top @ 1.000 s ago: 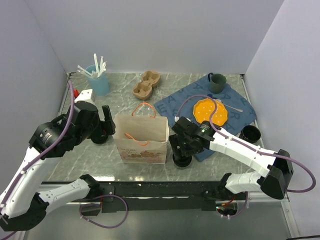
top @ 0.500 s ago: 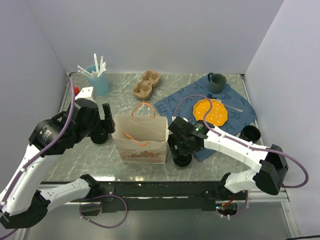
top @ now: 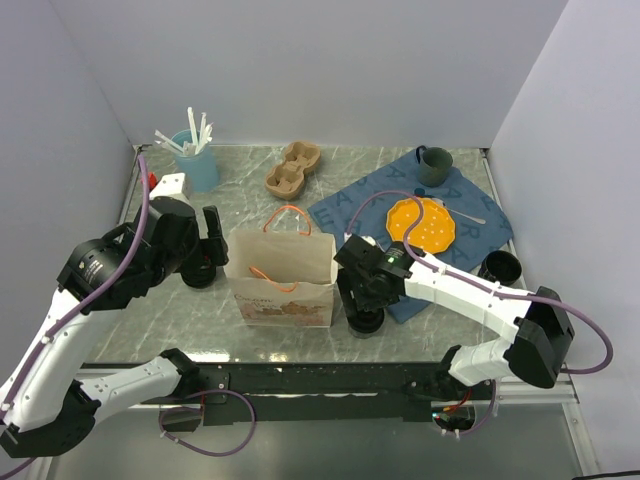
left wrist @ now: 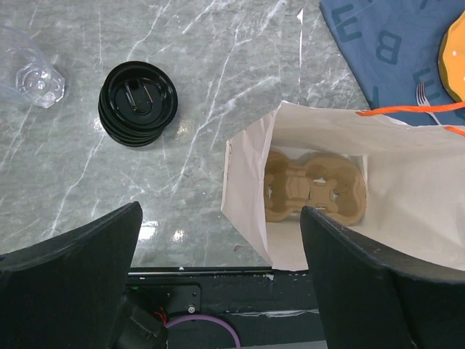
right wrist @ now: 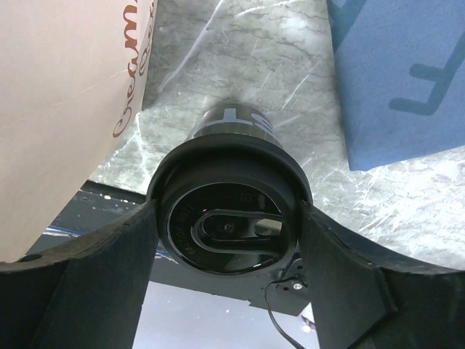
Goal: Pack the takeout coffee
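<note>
Two arms over a grey marble table [top: 180, 325], and the right one is on the cup. The right gripper [right wrist: 227, 209] is down over the takeout coffee [right wrist: 229, 236] — a black cup with a black sip lid. It has its fingers [right wrist: 109, 269] on either side of the lid, pressed up against the rim. I can't see a gap on either side, so I'd call that closed on the cup. The cup stands upright on the table, outside the paper bag [top: 285, 295], just beside the bag's right end. It's also near the front corner of the blue cloth [top: 455, 185].

The left gripper [left wrist: 220, 218] hangs above the bag's left end with its jaws spread wide and nothing between them. Its wrist camera looks straight down into the open bag, where a brown cardboard cup carrier [left wrist: 314, 187] lies flat on the bottom. A stack of black lids [left wrist: 138, 103] sits on the table left of the bag. Past that there's some clear plastic piece [left wrist: 33, 73] — can't tell exactly what it is.

At the back of the table there's a second cardboard carrier [top: 293, 168] and a light-blue cup of white sticks [top: 195, 165]. On the cloth sit an orange plate [top: 422, 222], a teal mug [top: 433, 165] and a piece of cutlery [top: 470, 213] beside the plate. Another black cup [top: 500, 266], open-topped, stands at the cloth's right edge.
</note>
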Robot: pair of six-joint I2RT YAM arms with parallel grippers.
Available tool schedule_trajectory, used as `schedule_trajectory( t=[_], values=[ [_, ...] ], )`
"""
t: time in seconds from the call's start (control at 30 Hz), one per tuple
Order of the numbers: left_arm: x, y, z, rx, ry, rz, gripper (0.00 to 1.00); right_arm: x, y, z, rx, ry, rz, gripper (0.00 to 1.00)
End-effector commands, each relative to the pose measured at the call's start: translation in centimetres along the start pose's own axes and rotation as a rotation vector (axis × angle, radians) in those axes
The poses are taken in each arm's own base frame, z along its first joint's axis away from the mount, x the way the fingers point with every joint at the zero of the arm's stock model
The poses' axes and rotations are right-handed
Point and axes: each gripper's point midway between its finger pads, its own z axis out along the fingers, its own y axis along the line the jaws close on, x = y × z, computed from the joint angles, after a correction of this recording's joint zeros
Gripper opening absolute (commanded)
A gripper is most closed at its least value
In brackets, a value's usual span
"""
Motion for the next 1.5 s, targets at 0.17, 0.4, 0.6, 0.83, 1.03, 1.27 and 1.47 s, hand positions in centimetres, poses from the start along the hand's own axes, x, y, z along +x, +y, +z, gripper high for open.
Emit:
schedule_trajectory(
  t=[0.17, 0.4, 0.6, 0.83, 1.03, 1.27, 1.47],
  values=[
    [0.4, -0.1, 0.6, -0.008, 0.006, -0.007, 0.89, 0.3, -1.9, -0.8, 0.056, -0.044, 0.009, 0.7],
    [0.5, -1.5, 2.5, 0.021, 0.014, 0.005, 0.75, -0.3, -2.6, -3.6, 0.049, -0.096, -0.007, 0.65],
    [-0.3, -2.2, 4.5, 0.019, 0.018, 0.006, 0.61, -1.8, -3.3, -8.5, 0.035, -0.182, -0.033, 0.62],
    [-0.7, -2.5, 5.6, 0.054, 0.029, -0.01, 0.42, -4.8, -3.1, -15.2, -0.006, -0.298, -0.069, 0.59],
    [-0.4, -2.6, 6.4, 0.055, 0.051, 0.003, 0.41, -8.3, -2.2, -23.5, -0.113, -0.485, -0.088, 0.58],
    [-0.8, -2.0, 6.7, 0.019, 0.039, 0.015, 0.5, -11.0, 1.2, -29.5, -0.321, -0.652, -0.188, 0.56],
    [-0.8, -2.9, 7.1, 0.077, 0.034, 0.018, 0.42, -12.0, 5.1, -30.6, -0.453, -0.738, -0.313, 0.56]
  ],
)
